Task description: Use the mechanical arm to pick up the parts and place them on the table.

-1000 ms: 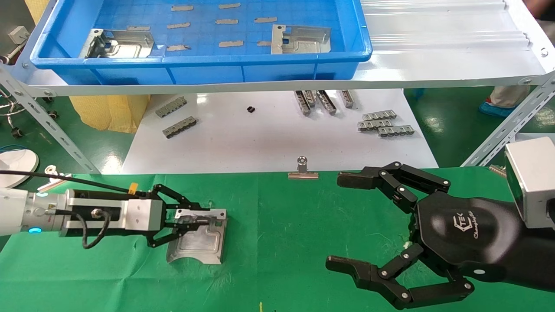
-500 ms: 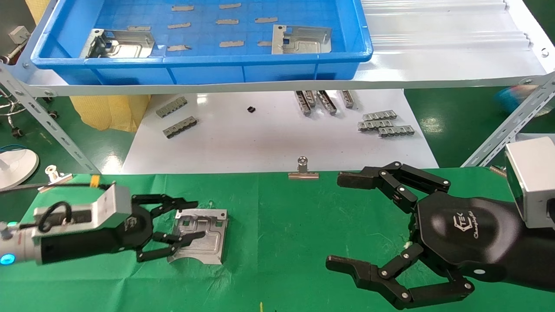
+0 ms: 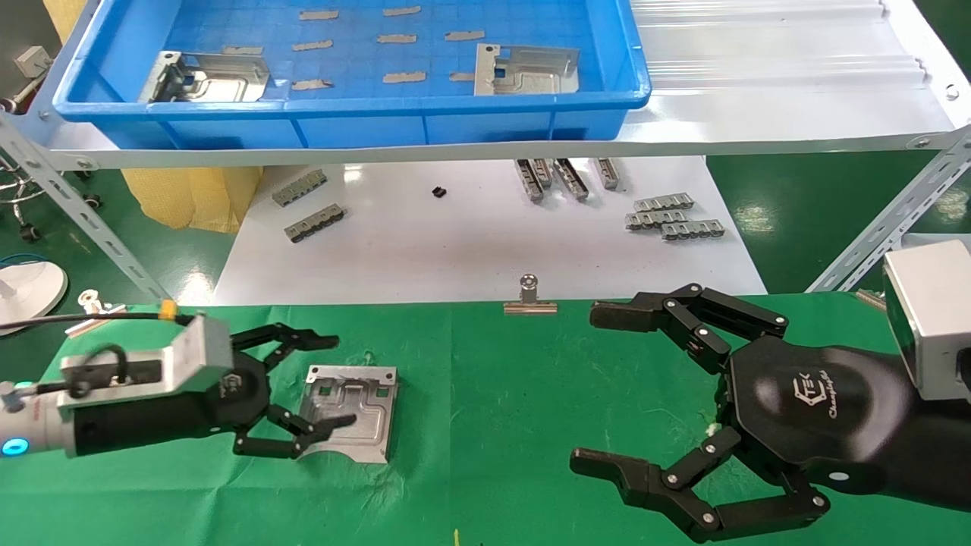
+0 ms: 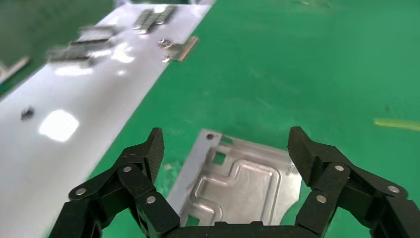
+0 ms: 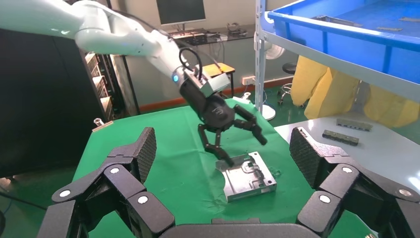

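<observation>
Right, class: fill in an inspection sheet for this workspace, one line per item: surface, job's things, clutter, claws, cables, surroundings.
Surface: table, wrinkled green cloth.
Job's things: one part flat on the cloth; two more parts in the blue tray.
Clutter: binder clip at the cloth's far edge; grey toothed strips on the white board.
Claws: left claw open over the part; right claw open, holding nothing.
Cables: black cable along the left arm.
Surroundings: yellow cover, metal rack leg.

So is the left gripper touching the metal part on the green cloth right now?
Apart. In the right wrist view the left gripper, open, hangs above the part, with green cloth showing under its fingertips.
</observation>
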`<state>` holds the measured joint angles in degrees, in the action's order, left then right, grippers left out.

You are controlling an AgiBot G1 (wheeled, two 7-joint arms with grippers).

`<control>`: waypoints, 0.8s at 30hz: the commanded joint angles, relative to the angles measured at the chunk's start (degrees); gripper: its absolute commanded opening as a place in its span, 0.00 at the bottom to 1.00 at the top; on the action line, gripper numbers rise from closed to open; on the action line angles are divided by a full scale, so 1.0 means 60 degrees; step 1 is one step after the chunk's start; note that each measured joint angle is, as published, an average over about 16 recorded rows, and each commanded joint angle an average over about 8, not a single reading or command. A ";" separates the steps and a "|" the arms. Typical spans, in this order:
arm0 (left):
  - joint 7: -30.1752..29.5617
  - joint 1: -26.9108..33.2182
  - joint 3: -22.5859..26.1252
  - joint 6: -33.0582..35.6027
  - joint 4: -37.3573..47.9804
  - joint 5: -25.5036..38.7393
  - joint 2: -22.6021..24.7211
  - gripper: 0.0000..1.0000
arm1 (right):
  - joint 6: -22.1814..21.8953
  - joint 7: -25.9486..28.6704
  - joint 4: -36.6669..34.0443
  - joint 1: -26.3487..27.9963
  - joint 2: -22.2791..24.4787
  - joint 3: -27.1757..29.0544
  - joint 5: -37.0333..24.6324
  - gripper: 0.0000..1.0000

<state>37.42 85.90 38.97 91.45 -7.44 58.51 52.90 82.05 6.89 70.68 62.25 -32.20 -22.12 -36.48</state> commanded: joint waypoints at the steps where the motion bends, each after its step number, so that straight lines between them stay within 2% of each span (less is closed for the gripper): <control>1: -0.0100 -0.0049 -0.0049 -0.0015 -0.0159 -0.0027 -0.0041 1.00 | 0.0000 0.0000 0.0000 0.0000 0.0000 0.0000 0.0000 1.00; 24: -0.3347 -0.1690 -0.1595 -0.0401 -0.4608 -0.1152 -0.1244 1.00 | 0.0000 0.0000 0.0000 0.0000 0.0000 0.0000 0.0000 1.00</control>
<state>17.36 75.77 29.41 89.04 -35.06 51.60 45.44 82.05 6.89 70.68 62.25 -32.20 -22.12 -36.48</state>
